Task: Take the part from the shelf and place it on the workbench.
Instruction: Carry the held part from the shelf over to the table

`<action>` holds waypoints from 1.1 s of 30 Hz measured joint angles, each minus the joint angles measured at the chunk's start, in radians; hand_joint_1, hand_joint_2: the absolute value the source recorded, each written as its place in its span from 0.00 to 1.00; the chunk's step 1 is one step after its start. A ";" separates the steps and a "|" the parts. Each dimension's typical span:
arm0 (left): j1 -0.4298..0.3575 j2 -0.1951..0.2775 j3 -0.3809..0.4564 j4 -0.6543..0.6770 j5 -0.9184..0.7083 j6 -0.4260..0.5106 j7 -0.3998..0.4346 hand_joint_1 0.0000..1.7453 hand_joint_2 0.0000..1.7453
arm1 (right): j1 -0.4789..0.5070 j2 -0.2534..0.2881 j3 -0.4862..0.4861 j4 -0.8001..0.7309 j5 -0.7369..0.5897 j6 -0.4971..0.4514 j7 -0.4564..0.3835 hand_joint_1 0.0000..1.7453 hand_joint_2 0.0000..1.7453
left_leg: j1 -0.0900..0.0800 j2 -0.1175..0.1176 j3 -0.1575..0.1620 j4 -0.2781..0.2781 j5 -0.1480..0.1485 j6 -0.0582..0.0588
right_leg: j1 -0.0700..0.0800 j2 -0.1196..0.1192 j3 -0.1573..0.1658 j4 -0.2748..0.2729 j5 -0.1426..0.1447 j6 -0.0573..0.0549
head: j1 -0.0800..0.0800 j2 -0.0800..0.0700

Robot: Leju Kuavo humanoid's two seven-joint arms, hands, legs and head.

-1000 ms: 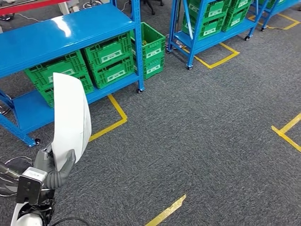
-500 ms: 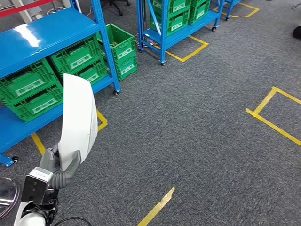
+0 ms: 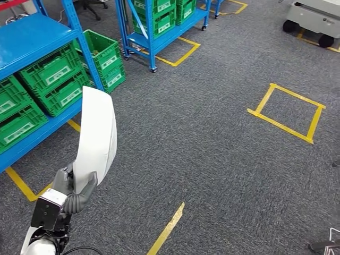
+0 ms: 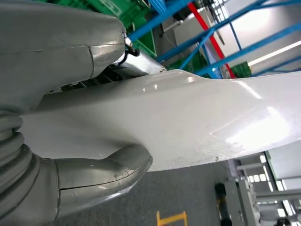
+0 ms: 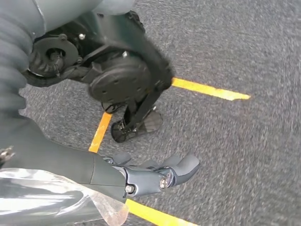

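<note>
Floor: grey carpet with yellow tape lines and a taped square; looks like a warehouse aisle, no worktop in sight from my head view.
Shelf: blue rack at my left, green crates stacked on its lower level; a second blue rack with more crates further back.
Part: white curved panel, off the shelf, standing upright above my left hand.
Left hand: holding the part at its lower edge, thumb on one face, fingers behind. Upright carry probably keeps the panel off my body and the racks while I walk.
Right hand: hanging low over the carpet, fingers stretched out and apart, nothing in them.
Labels: white stickers on crate fronts, too small to read. No brand text legible.
Other: white wheeled unit at far right.
Status: my read is transit phase, placement not yet done.
</note>
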 joint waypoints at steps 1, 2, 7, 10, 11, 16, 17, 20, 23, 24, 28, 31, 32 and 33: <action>-0.001 0.000 0.000 0.000 0.000 0.000 0.000 1.00 1.00 | 0.001 0.000 -0.001 -0.001 0.000 0.000 0.000 0.00 1.00 | -0.003 0.008 0.001 0.001 0.000 -0.005 | 0.002 -0.010 0.022 -0.038 0.007 -0.007 | -0.002 0.000; -0.001 0.000 -0.001 0.000 0.000 0.000 -0.001 1.00 1.00 | 0.002 0.000 -0.002 -0.002 0.000 0.000 0.000 0.00 1.00 | -0.005 0.016 0.001 0.003 0.000 -0.010 | 0.005 -0.010 0.027 -0.049 0.007 -0.015 | -0.003 0.000; -0.003 0.000 -0.005 0.001 0.000 0.001 -0.001 1.00 1.00 | 0.008 0.000 -0.003 -0.006 0.000 0.000 0.000 0.00 1.00 | 0.003 -0.037 -0.030 0.083 -0.064 -0.034 | 0.000 0.038 0.014 -0.054 0.026 -0.050 | -0.009 0.000; 0.000 0.000 -0.008 0.005 0.000 0.001 -0.001 1.00 1.00 | 0.007 0.000 -0.004 -0.007 0.000 0.000 0.001 0.00 1.00 | 0.004 -0.083 -0.106 0.268 -0.150 -0.033 | 0.004 0.071 0.003 -0.053 0.032 -0.059 | -0.010 0.000; 0.001 0.000 -0.010 0.006 0.000 0.001 -0.001 1.00 1.00 | 0.007 0.000 -0.004 -0.007 0.000 0.000 0.001 0.00 1.00 | 0.004 -0.086 -0.113 0.288 -0.148 -0.030 | 0.006 0.084 0.001 -0.052 0.034 -0.060 | -0.010 0.000; 0.001 0.001 -0.013 0.009 0.000 0.001 -0.001 1.00 1.00 | 0.007 0.000 -0.005 -0.008 0.000 0.000 0.001 0.00 1.00 | 0.001 -0.160 0.004 0.044 -0.017 -0.003 | 0.011 0.146 -0.008 -0.041 0.041 -0.052 | -0.010 0.000; 0.000 0.001 -0.014 0.009 0.000 0.002 -0.001 1.00 1.00 | 0.007 0.000 -0.005 -0.008 0.000 0.000 0.001 0.00 1.00 | 0.000 -0.173 0.011 0.023 -0.017 -0.001 | 0.009 0.157 -0.015 -0.039 0.044 -0.046 | -0.010 0.000; -0.001 0.001 -0.015 0.009 0.000 0.008 -0.004 1.00 1.00 | 0.013 0.000 -0.004 -0.008 0.000 0.000 0.004 0.00 1.00 | 0.001 -0.147 0.011 0.004 -0.012 0.004 | 0.005 0.166 -0.038 -0.034 0.050 -0.027 | -0.011 0.000; 0.002 0.002 -0.014 0.009 0.001 0.017 -0.008 1.00 1.00 | 0.014 0.000 -0.003 -0.008 0.000 0.000 0.001 0.00 1.00 | 0.004 -0.105 0.011 -0.007 -0.001 0.012 | 0.006 0.083 -0.097 0.076 -0.017 -0.014 | -0.006 0.000; 0.004 0.002 -0.014 0.009 0.001 0.019 -0.009 1.00 1.00 | 0.012 0.000 -0.004 -0.008 0.000 0.000 -0.003 0.00 1.00 | 0.003 -0.091 0.009 -0.007 -0.001 0.013 | 0.003 0.067 -0.128 0.146 -0.050 -0.009 | -0.005 0.000; 0.007 0.002 -0.014 0.012 0.001 0.022 -0.011 1.00 1.00 | 0.010 0.000 -0.003 -0.008 0.000 0.000 -0.019 0.00 1.00 | 0.002 -0.034 0.009 -0.006 -0.004 0.009 | -0.008 0.045 -0.129 0.185 -0.041 0.004 | -0.005 0.000; 0.005 0.002 -0.015 0.013 0.001 0.024 -0.013 1.00 1.00 | 0.002 0.000 -0.003 -0.008 0.000 0.000 -0.026 0.00 1.00 | -0.005 -0.002 0.017 -0.003 -0.013 -0.005 | -0.007 -0.010 -0.012 -0.009 0.021 -0.002 | -0.006 0.000; 0.003 0.002 -0.015 0.013 0.001 0.024 -0.014 1.00 1.00 | 0.000 0.000 -0.003 -0.007 0.000 0.000 -0.027 0.00 1.00 | -0.008 0.006 0.019 -0.002 -0.015 -0.010 | -0.004 -0.019 0.002 -0.034 0.023 -0.009 | -0.008 0.000; 0.002 0.002 -0.015 0.013 0.001 0.024 -0.015 1.00 1.00 | -0.003 0.000 -0.002 -0.007 0.000 0.000 -0.028 0.00 1.00 | -0.009 0.015 0.019 -0.001 -0.016 -0.015 | -0.001 -0.014 0.003 -0.037 0.021 -0.018 | -0.009 0.000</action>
